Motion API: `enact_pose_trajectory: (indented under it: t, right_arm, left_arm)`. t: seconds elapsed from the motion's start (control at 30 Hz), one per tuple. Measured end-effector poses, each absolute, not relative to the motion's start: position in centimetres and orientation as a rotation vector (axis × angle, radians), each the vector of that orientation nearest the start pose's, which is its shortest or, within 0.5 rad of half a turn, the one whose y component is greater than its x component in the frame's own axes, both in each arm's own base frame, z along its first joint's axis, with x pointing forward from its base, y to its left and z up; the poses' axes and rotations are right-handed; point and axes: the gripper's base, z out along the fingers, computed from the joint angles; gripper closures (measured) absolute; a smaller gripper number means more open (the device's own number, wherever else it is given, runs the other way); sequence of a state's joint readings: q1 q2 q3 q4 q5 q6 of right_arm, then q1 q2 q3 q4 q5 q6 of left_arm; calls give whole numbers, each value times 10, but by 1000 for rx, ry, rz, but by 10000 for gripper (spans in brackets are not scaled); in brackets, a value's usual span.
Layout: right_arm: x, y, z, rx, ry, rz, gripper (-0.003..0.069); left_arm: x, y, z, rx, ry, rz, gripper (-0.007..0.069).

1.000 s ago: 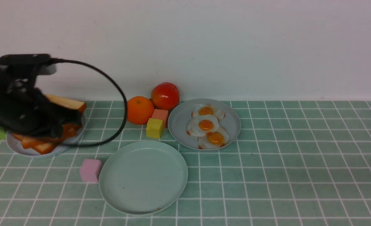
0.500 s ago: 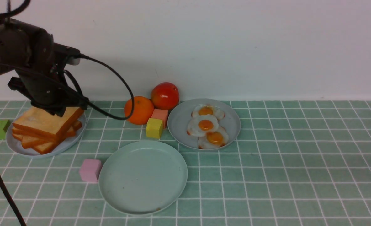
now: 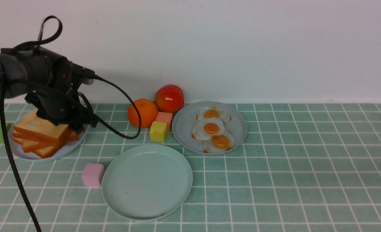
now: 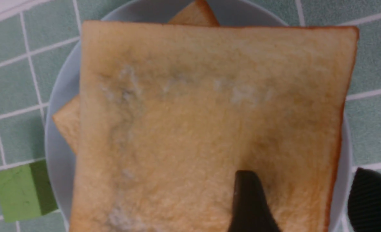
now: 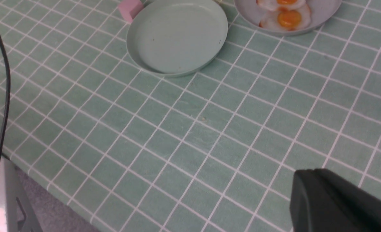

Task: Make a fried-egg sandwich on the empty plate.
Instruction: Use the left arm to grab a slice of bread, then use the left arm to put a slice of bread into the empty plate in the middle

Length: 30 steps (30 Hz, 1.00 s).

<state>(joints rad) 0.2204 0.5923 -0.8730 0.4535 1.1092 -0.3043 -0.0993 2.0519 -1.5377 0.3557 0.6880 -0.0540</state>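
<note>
BREAKFAST SHIFT: The left end effector (image 4: 303, 172) hangs over a stack of toast slices (image 3: 40, 130) on a blue-grey plate (image 3: 32, 157) at the robot's left. Its jaws are spread, one finger (image 4: 246, 199) above the golden face of the top slice (image 4: 203, 112) and the other outside the crust. That straddle looks set for a pinch on the slice's edge, and nothing is clamped yet. The empty mint-green plate (image 3: 147, 182) lies bare near the middle of the tiled bench (image 3: 306, 177), in easy reach of both arms. Three fried eggs (image 3: 211, 128) overlap on a second blue-grey plate (image 3: 187, 129) just behind it, so an egg is likely a job for the other arm. Only a dark sliver of the right end effector (image 5: 338, 199) shows above bare tiles, and it is closed.
</note>
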Motion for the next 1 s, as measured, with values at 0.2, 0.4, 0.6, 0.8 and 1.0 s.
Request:
enact_pose_trajectory:
  t: [0.2, 0.4, 0.6, 0.8, 1.0]
  right_arm:
    - [66, 52, 369, -566, 2193, 527, 648]
    - [66, 52, 369, -567, 2195, 532, 645]
    - [65, 53, 370, -566, 2188, 557, 645]
    - [65, 53, 370, -568, 2186, 558, 645]
    - [65, 53, 370, -569, 2185, 558, 643]
  left_arm:
    - [445, -23, 191, 376, 2624, 363, 439]
    - [445, -23, 195, 378, 2623, 371, 487]
    - [434, -21, 221, 344, 2610, 370, 550]
    - [421, -21, 257, 295, 2557, 342, 555]
    - [390, -48, 279, 310, 2602, 221, 555]
